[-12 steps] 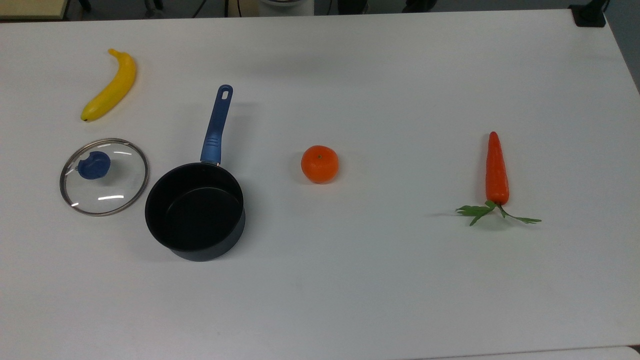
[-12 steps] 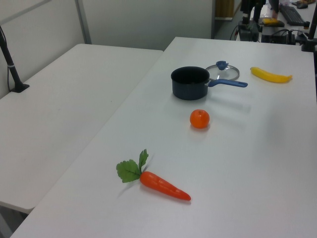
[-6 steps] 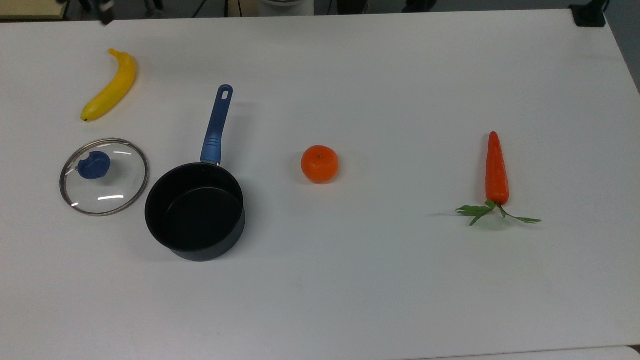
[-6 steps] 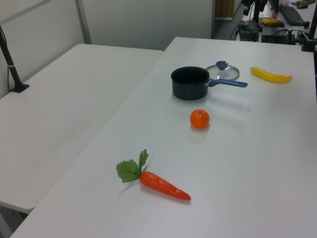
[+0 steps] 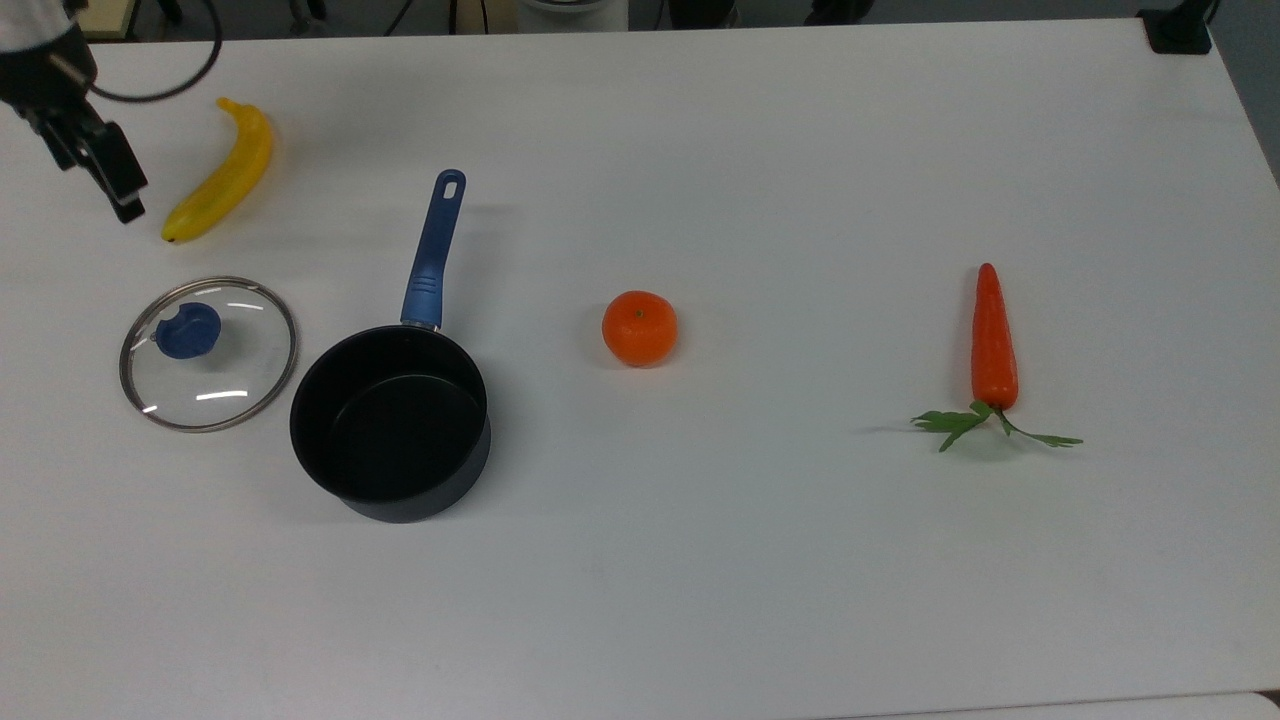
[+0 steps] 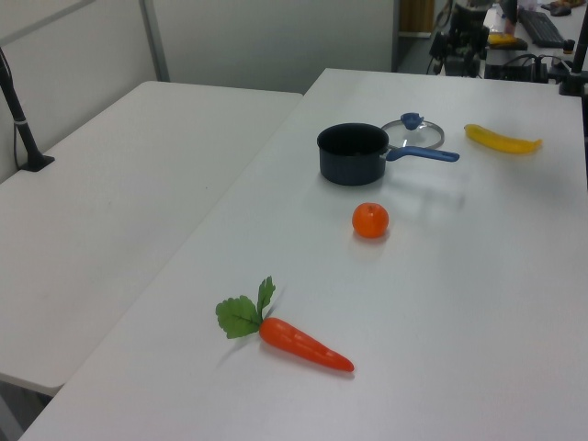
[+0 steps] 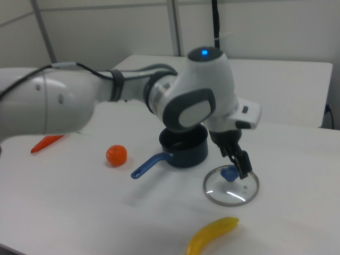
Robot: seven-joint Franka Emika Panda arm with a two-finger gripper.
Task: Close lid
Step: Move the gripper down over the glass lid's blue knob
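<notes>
The lid [image 5: 208, 353] is round clear glass with a metal rim and a blue knob [image 5: 187, 330]. It lies flat on the white table, just to the top view's left of the open black saucepan [image 5: 390, 420] with its blue handle [image 5: 433, 250]. My gripper [image 5: 128, 208] hangs at the top view's upper left, beside the banana and apart from the lid. In the right view the gripper [image 7: 245, 171] points down close to the knob [image 7: 229, 173] of the lid [image 7: 231, 187], with the saucepan [image 7: 183, 146] behind it. The left view shows the lid [image 6: 413, 133] behind the saucepan [image 6: 353, 152].
A yellow banana [image 5: 220, 170] lies beyond the lid. An orange [image 5: 640, 328] sits mid-table, and a carrot [image 5: 993, 340] with green leaves lies toward the top view's right. My white arm [image 7: 106, 98] spans the right view's left and middle.
My arm and gripper have come into the top view's upper left corner and moved down beside the banana. The lid, saucepan and food have stayed put.
</notes>
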